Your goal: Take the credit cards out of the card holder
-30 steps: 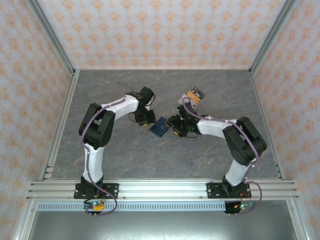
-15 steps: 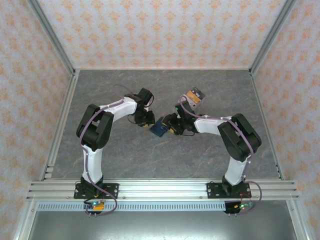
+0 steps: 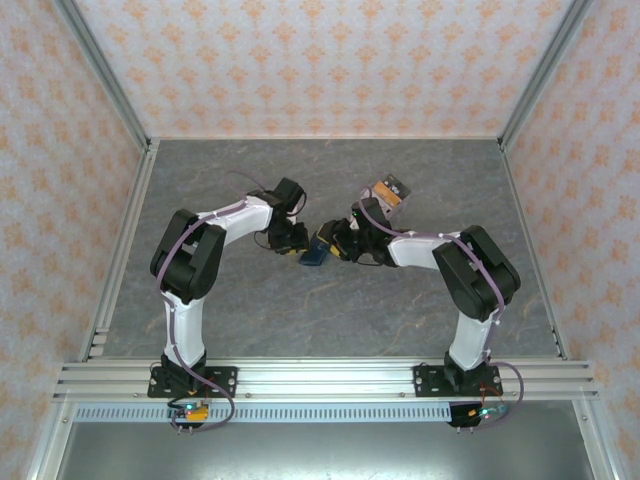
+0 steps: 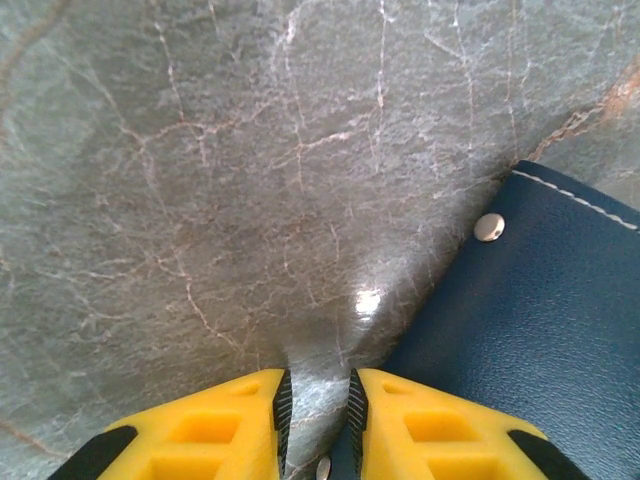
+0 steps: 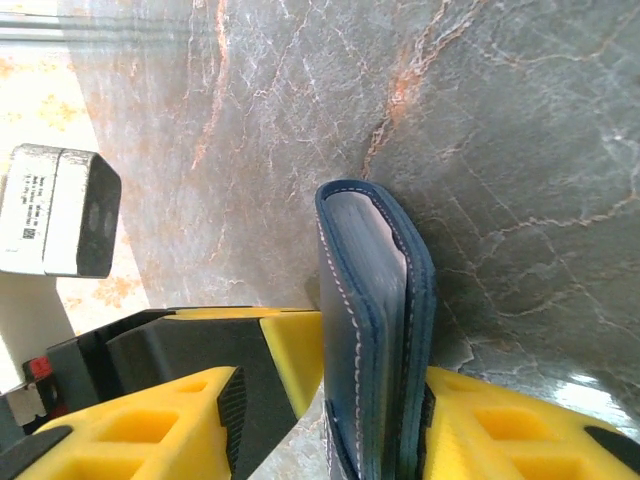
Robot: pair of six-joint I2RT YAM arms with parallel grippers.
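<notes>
1. Card holder (image 3: 313,256): dark blue and folded. In the top view it lies tilted, a broad face up, at the middle of the frame, between the two grippers, on the grey marbled table (image 3: 300,320).
2. It seems light, with soft leather-like faces that bend and may slip. I would hold both flat faces near the fold and open the flap near the snap stud (image 4: 489,227).
3. Right gripper (image 5: 335,400): the holder is between its fingers and touches one. A gap shows at the other, so I cannot tell if it is clamped.
4. Left gripper (image 4: 318,400): closed to a thin slit, apparently on a corner of the holder.
5. Credit cards (image 3: 388,192): a loose pile to the upper right of centre, apart from the holder. Whether more are inside is hidden.
</notes>
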